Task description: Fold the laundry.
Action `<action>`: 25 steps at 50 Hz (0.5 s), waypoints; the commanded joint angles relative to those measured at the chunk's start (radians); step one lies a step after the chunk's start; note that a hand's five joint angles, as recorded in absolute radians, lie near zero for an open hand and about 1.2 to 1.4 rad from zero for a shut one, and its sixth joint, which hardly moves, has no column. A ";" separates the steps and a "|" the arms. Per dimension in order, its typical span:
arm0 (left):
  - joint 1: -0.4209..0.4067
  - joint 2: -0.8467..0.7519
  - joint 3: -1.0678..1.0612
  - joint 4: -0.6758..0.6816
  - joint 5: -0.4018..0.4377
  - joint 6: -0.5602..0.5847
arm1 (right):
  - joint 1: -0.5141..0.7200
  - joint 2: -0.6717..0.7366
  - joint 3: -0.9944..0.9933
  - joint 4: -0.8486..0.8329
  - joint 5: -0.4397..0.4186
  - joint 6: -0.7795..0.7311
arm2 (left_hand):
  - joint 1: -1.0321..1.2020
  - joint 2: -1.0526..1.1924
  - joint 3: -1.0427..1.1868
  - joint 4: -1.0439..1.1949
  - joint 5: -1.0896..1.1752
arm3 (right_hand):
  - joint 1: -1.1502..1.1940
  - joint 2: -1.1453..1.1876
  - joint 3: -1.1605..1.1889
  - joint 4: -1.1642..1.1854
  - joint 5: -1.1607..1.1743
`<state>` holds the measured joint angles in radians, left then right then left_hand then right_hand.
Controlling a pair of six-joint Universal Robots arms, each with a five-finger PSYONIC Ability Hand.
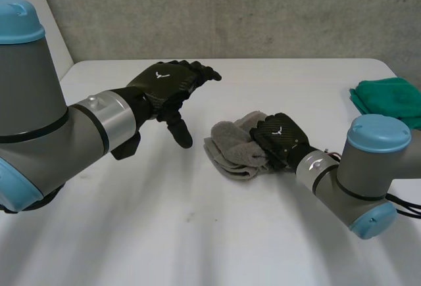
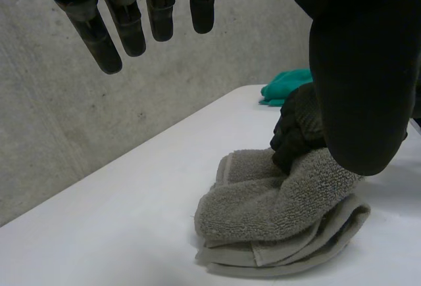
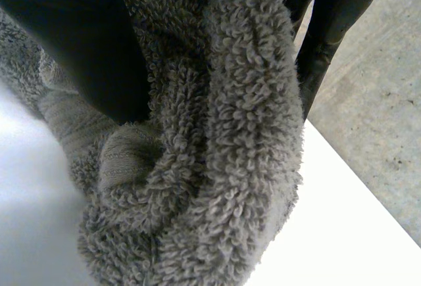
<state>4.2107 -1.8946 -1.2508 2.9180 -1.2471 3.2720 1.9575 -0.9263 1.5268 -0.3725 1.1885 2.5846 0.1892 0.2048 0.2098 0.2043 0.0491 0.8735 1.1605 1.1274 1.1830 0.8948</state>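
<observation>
A grey towel (image 1: 233,148) lies bunched and roughly folded at the middle of the white table (image 1: 197,233). My right hand (image 1: 279,138) is on the towel's right edge, fingers curled into it. In the right wrist view a thick fold of the towel (image 3: 217,167) is pinched between the thumb (image 3: 85,36) and the fingers (image 3: 329,29). My left hand (image 1: 164,85) hovers above the table to the left of the towel, open, with straight fingers (image 2: 112,29) and nothing in it. The left wrist view shows the towel (image 2: 276,214) in layers, with the right hand (image 2: 299,125) gripping its far side.
A green cloth (image 1: 388,98) lies at the table's far right edge, behind my right arm, and the green cloth (image 2: 286,89) lies beyond the towel in the left wrist view. A grey concrete wall runs behind the table.
</observation>
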 commanded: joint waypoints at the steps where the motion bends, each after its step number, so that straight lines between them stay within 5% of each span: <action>1: 0.005 0.000 -0.010 0.001 0.000 0.000 | -0.072 -0.008 -0.017 0.044 -0.004 -0.012 | -0.002 -0.018 -0.023 -0.017 -0.037 | 0.523 0.236 0.269 0.213 0.327; 12: 0.003 -0.003 -0.010 0.007 0.000 0.000 | -0.252 -0.016 -0.115 0.084 -0.021 -0.044 | -0.002 -0.018 -0.023 -0.017 -0.037 | 0.523 0.236 0.269 0.213 0.327; 25: 0.005 -0.007 -0.010 0.007 -0.002 -0.003 | -0.353 0.161 -0.496 0.222 -0.076 -0.129 | -0.002 -0.018 -0.023 -0.017 -0.037 | 0.523 0.236 0.269 0.213 0.327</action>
<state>4.2147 -1.8990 -1.2613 2.9254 -1.2486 3.2704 1.6304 -0.8362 1.2056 -0.1880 1.1569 2.4687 0.1892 0.2048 0.2098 0.2043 0.0491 0.8736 1.1605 1.1275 1.1834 0.8949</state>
